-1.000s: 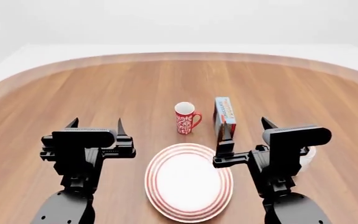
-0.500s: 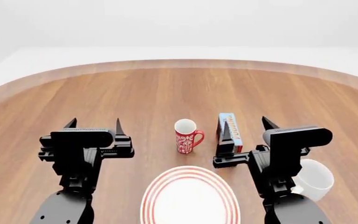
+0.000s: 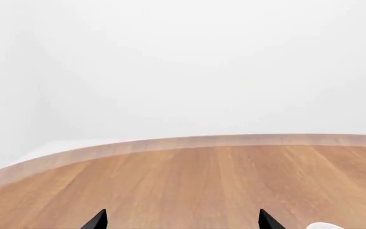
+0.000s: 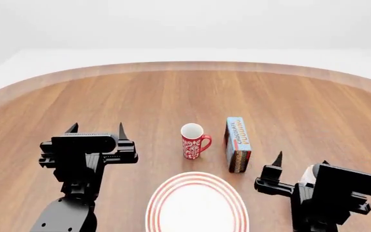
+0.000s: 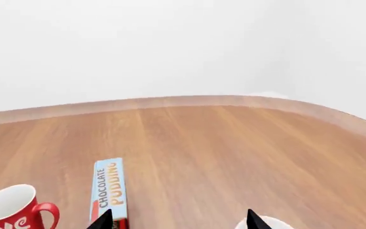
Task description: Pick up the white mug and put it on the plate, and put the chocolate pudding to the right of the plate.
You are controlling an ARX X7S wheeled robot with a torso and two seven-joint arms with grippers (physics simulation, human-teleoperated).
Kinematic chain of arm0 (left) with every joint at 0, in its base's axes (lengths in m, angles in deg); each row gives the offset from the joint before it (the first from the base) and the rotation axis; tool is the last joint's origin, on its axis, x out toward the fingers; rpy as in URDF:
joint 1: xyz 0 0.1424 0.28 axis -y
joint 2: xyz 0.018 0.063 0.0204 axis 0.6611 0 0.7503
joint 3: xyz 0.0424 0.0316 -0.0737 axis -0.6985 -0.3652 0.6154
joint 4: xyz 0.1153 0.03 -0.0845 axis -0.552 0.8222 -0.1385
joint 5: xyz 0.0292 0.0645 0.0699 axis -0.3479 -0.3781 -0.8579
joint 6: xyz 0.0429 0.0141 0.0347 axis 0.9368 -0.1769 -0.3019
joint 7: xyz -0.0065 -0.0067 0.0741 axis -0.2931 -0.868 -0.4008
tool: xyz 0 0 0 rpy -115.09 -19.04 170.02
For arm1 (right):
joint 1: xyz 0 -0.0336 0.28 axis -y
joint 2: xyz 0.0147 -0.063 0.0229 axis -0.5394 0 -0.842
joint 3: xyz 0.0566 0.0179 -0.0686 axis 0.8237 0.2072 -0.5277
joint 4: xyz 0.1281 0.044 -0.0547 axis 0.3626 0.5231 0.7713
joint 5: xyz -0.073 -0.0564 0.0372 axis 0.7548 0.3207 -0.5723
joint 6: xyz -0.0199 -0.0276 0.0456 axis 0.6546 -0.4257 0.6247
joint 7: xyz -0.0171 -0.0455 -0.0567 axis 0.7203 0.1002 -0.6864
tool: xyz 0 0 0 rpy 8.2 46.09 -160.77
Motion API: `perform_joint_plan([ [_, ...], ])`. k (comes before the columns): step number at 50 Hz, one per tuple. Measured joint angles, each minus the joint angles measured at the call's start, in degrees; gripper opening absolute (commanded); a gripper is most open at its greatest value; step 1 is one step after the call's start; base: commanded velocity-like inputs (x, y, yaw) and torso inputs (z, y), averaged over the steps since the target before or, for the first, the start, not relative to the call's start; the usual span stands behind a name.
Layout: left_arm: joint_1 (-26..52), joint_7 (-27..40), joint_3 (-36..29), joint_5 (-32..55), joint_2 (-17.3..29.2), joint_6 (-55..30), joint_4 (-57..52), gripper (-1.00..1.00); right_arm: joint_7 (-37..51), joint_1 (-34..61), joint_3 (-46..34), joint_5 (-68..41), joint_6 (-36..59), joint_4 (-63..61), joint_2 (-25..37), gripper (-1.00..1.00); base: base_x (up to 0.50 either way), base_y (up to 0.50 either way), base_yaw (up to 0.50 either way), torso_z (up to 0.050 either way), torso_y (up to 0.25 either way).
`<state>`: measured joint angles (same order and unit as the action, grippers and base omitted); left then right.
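Right gripper (image 4: 299, 163): I see its fingers spread wide, glossy white mug (image 4: 308, 175) just behind the tips, mostly hidden.
Left gripper (image 4: 96, 128): fingers wide, holding nothing.
Blue chocolate pudding box (image 4: 237, 143): upright, ahead-left of my right fingers, beside the red patterned mug (image 4: 192, 140).
Red-ringed white plate (image 4: 197, 205): between both grippers.

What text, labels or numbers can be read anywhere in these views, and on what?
"CHOCOLATE PUDDING", orange letters on the light blue face of the chocolate pudding box.
The red mug carries only a white pattern, no words.
Nothing legible on the plate or the arms.
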<state>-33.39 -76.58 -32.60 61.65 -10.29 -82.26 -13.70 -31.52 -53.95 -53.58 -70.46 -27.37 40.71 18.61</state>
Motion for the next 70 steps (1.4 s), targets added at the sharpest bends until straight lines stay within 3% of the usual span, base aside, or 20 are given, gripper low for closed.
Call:
perform_joint_plan([
  [36,0.0,1.0,-0.3,1.1,0.6,1.2,1.8,1.0,11.6,-6.3,7.8,-6.1,-4.3,4.6,-4.4,1.0,0.0,0.0,0.0,0.0,0.0],
  [70,0.0,2.0,-0.9,1.8,1.4,1.6,2.2,1.0,13.0,-2.6,9.2,-14.5,-4.4,18.1,-2.6,1.0,0.0,0.0,0.0,0.0,0.0],
])
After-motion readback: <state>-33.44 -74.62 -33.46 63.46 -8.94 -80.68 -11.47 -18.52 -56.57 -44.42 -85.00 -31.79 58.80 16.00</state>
